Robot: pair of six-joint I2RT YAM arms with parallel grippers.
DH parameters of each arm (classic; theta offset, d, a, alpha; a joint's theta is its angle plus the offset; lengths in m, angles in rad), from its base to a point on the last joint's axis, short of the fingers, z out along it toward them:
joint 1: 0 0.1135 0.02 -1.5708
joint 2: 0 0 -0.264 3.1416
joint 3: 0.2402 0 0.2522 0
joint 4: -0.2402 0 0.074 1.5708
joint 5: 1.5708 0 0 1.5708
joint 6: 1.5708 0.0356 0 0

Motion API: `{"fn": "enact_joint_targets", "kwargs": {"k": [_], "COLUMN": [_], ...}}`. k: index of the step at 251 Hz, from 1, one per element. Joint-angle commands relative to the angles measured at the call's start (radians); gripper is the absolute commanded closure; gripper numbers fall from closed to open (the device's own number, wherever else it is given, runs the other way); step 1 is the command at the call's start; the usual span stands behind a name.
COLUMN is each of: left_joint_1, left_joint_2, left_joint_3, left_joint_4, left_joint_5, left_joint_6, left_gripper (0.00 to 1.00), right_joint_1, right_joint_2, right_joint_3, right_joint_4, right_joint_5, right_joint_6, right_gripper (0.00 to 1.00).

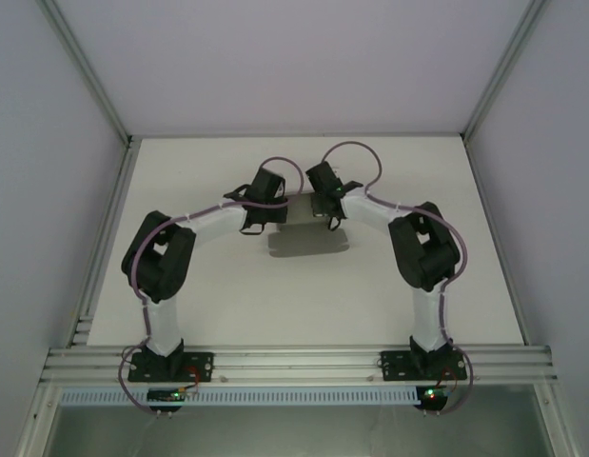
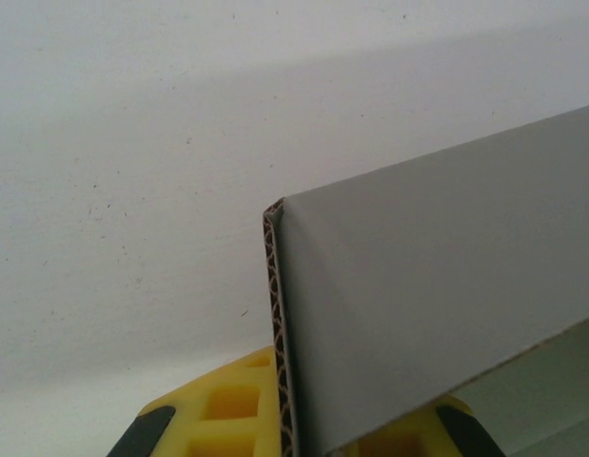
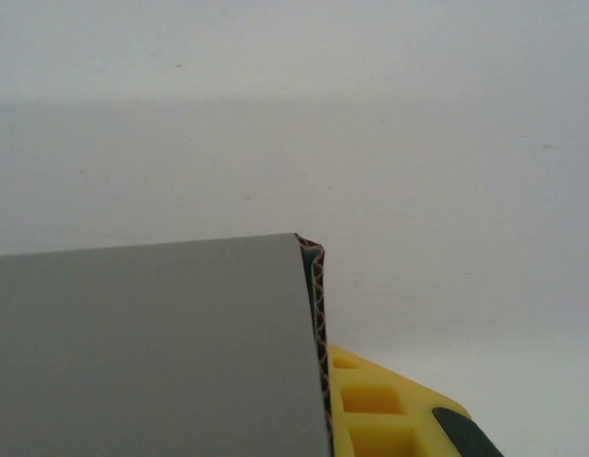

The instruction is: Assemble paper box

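Paper box [image 1: 308, 240], grey corrugated card, lies on the white tabletop [image 1: 227, 305] at centre frame in the top view, with both arms meeting over its upper edge. Left jaws clamped on a folded wall of the box: yellow fingers [image 2: 227, 414] on either side of the card, bottom centre of the left wrist view. Right jaws: one yellow finger [image 3: 370, 409] touches the card's edge at lower right, partner hidden behind the card, but they are closed on it.
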Motion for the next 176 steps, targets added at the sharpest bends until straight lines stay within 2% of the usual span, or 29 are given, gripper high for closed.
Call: {"fn": "enact_joint_targets", "kwargs": {"k": [1, 21, 52, 73, 86, 118, 154, 176], "left_joint_1": [0.014, 0.014, 0.015, 0.010, 0.009, 0.008, 0.008, 0.010], "left_joint_2": [-0.043, -0.044, -0.044, -0.047, -0.048, -0.045, -0.043, -0.041], "left_joint_3": [0.049, 0.055, 0.062, 0.066, 0.066, 0.063, 0.062, 0.061], "left_joint_4": [-0.051, -0.063, -0.074, -0.076, -0.077, -0.077, -0.078, -0.075], "left_joint_5": [-0.049, -0.048, -0.047, -0.044, -0.042, -0.033, -0.019, -0.021], "left_joint_6": [-0.014, -0.018, -0.025, -0.031, -0.034, -0.036, -0.036, -0.036], "left_gripper": [1.00, 1.00, 1.00, 1.00, 1.00, 1.00, 1.00, 1.00], "right_joint_1": [-0.063, -0.044, -0.027, -0.010, -0.010, -0.042, -0.067, -0.092], "right_joint_2": [0.108, 0.130, 0.155, 0.196, 0.211, 0.179, 0.069, 0.005], "right_joint_3": [0.001, 0.011, 0.028, 0.082, 0.099, 0.018, -0.184, -0.275], "right_joint_4": [-0.281, -0.278, -0.246, -0.325, -0.360, -0.240, 0.149, 0.306], "right_joint_5": [0.463, 0.547, 0.592, 0.666, 0.669, 0.498, 0.233, 0.072], "right_joint_6": [0.134, 0.148, 0.112, 0.144, 0.180, 0.189, 0.045, 0.003], "right_gripper": [1.00, 1.00, 1.00, 1.00, 1.00, 1.00, 1.00, 0.87]}}
